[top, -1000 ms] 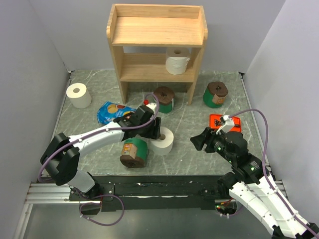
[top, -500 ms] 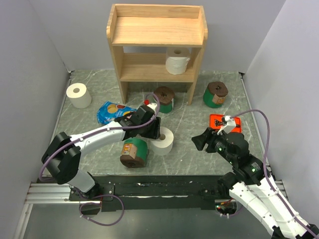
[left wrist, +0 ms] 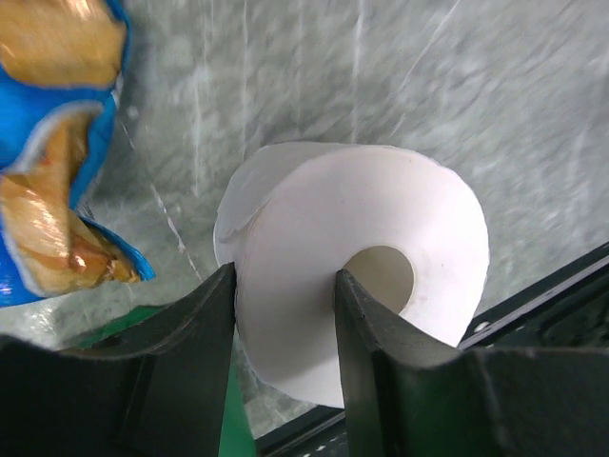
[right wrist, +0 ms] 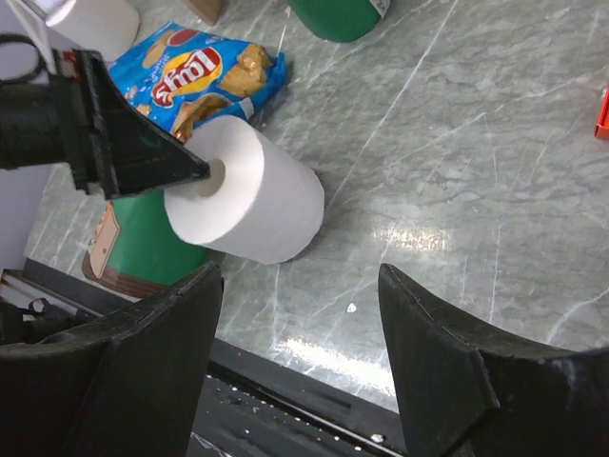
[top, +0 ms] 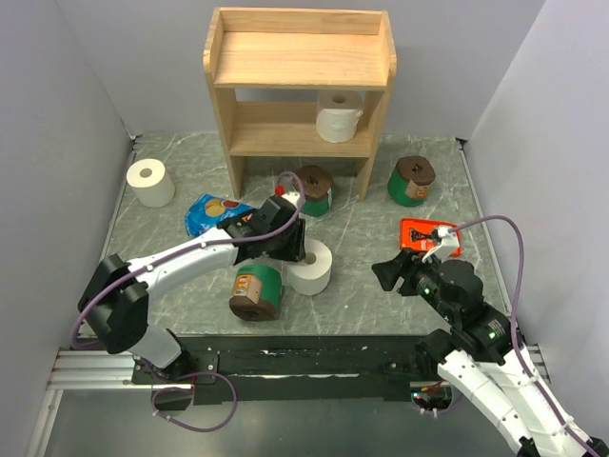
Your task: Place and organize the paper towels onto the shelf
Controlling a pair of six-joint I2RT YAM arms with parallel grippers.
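My left gripper (top: 297, 249) is shut on a white paper towel roll (top: 311, 269) in the middle of the floor. One finger (left wrist: 366, 324) sits at the hollow core and the other finger (left wrist: 205, 324) presses the outer wall of the roll (left wrist: 314, 238). In the right wrist view that roll (right wrist: 257, 200) tilts against a green roll (right wrist: 143, 243). My right gripper (top: 385, 274) hovers open and empty to the right. The wooden shelf (top: 300, 59) stands at the back, with one white roll (top: 340, 117) on its lower tier.
A green roll (top: 255, 290) lies beside the held roll, and two more green rolls (top: 314, 190) (top: 411, 181) stand near the shelf's legs. Another white roll (top: 150, 183) is at the far left. A blue chip bag (top: 217, 214) and an orange package (top: 425, 234) lie on the floor.
The left gripper's fingers have closed onto the wall of the white roll. The right arm has drifted slightly to the right.
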